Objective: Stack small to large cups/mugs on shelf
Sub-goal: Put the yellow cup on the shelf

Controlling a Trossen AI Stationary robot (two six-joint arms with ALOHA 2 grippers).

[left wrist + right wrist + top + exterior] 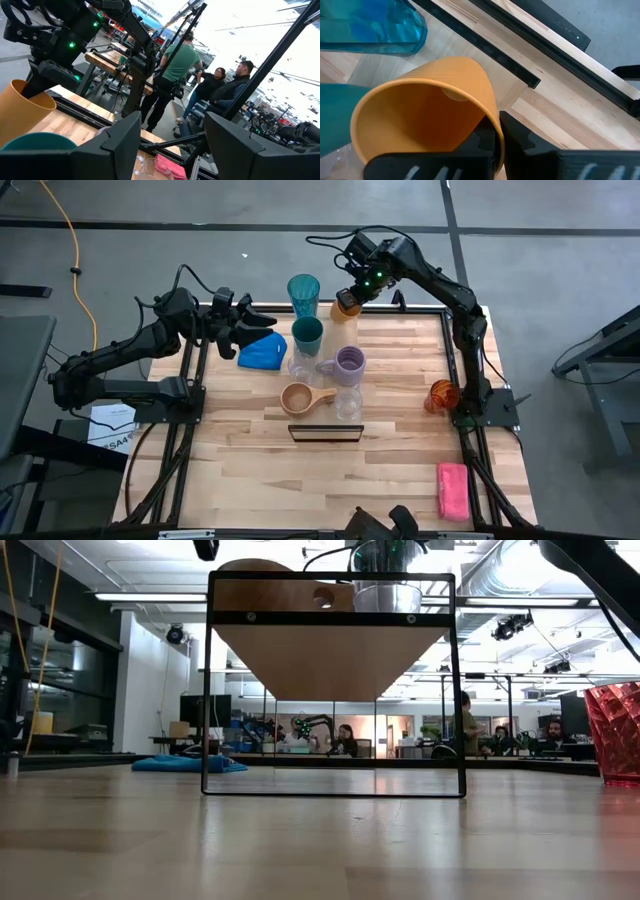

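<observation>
The right end effector [350, 298] is clamping the rim of the ribbed orange plastic cup [345, 308] at the far edge of the counter [400, 470], just beside the tall teal translucent tumbler [303, 292]. In the right wrist view the orange cup [427, 117] is tilting, its long axis leaning off vertical and its open mouth facing the camera, its base toward the boards.

The light-wood shelf with the thin black metal frame [325, 432] is standing near the middle of the counter. The dark green cup [307, 334], lavender handled mug [347, 364], tan handled mug [300, 398] and a clear glass [347, 404] are clustering on top of it, and the red faceted cup [443, 394] is sitting by the right edge, so most of the stacking looks done.

The left end effector [262, 323] is hovering half open and empty beside the blue cloth [262, 352].
</observation>
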